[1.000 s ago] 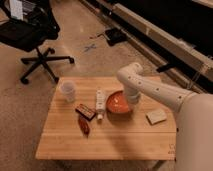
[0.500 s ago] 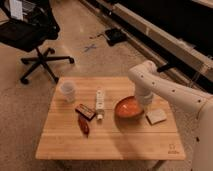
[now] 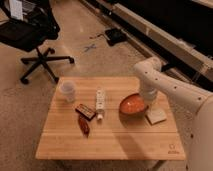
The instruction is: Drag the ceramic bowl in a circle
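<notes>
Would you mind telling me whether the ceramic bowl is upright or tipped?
Upright: the ceramic bowl shows its open orange inside, on the table. The gripper is at its right rim.

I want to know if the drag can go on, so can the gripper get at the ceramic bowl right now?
Probably yes. The gripper is down at the right rim of the ceramic bowl, seemingly in contact with it, and nothing stands between them. The pale flat block beside the bowl lies clear of the gripper.
</notes>
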You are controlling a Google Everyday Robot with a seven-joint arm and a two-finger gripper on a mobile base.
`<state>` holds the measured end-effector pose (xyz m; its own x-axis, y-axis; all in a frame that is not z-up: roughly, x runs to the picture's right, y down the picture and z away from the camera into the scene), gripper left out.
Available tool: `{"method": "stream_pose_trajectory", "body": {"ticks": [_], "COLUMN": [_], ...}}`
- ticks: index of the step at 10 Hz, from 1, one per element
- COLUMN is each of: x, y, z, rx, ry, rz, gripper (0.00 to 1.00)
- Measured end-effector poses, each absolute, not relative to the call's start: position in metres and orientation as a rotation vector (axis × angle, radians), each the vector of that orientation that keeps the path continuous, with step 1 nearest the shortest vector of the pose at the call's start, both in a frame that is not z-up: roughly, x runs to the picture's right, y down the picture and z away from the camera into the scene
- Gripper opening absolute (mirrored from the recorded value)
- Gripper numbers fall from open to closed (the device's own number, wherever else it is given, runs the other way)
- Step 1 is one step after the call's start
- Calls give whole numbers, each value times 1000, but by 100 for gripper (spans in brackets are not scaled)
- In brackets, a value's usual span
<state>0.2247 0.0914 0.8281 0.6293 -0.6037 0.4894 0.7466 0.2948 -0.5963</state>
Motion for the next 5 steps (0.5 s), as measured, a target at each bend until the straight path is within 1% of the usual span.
{"method": "stream_pose_trajectory", "body": {"ticks": [1,2,3,4,5], "x": [217,209,208,204,198], "y": [90,90,90,91,91], "z": [836,845,852,862,865], "rx": [-902,-910,-923,-939,-936], "ry": [-191,-198,-193,-186,-193], "rz": [-925,-948,-963,-985,-994], "gripper": [63,74,79,79,75]}}
